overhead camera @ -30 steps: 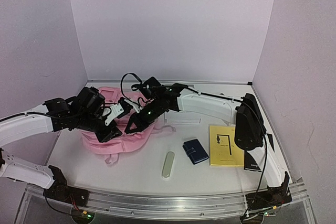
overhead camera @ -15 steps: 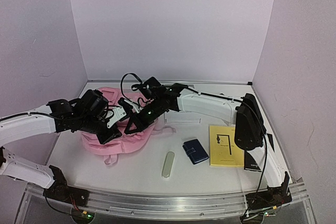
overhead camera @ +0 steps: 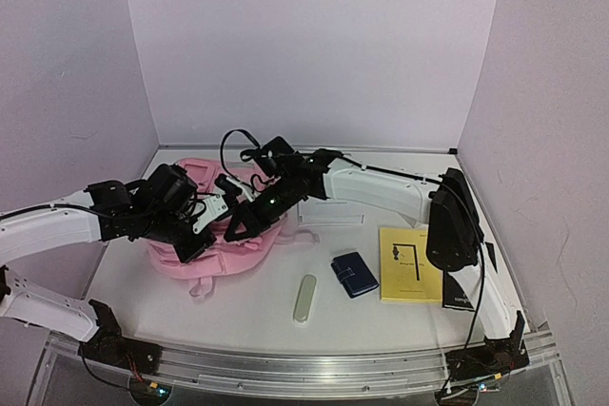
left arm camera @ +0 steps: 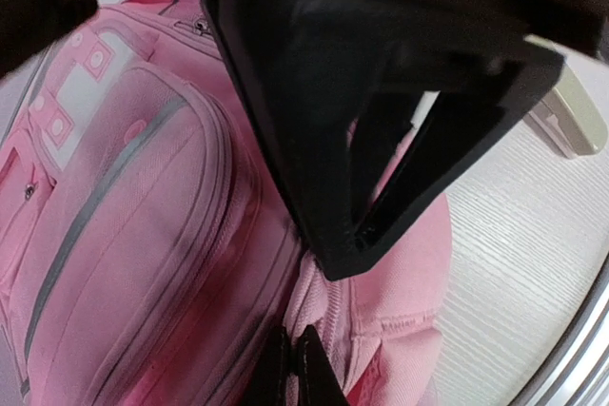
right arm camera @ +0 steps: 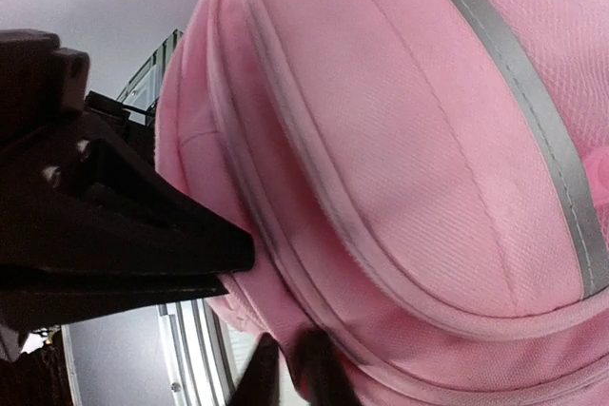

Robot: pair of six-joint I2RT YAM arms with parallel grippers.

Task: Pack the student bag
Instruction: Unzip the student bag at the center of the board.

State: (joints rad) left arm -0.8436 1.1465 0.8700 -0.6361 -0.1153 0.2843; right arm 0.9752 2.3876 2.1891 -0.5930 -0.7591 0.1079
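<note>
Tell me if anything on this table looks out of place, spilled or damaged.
Nothing looks spilled or damaged. The student bag lies slumped flat, a strap trailing toward the near edge, with the left tool and right tool pinched at its seam. The yellow booklet, blue wallet and pale case lie loose beside it.

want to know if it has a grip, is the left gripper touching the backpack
Touching. The left wrist view shows the left gripper with its fingertips pinched together on a seam of the backpack, with no gap between them and the fabric.
</note>
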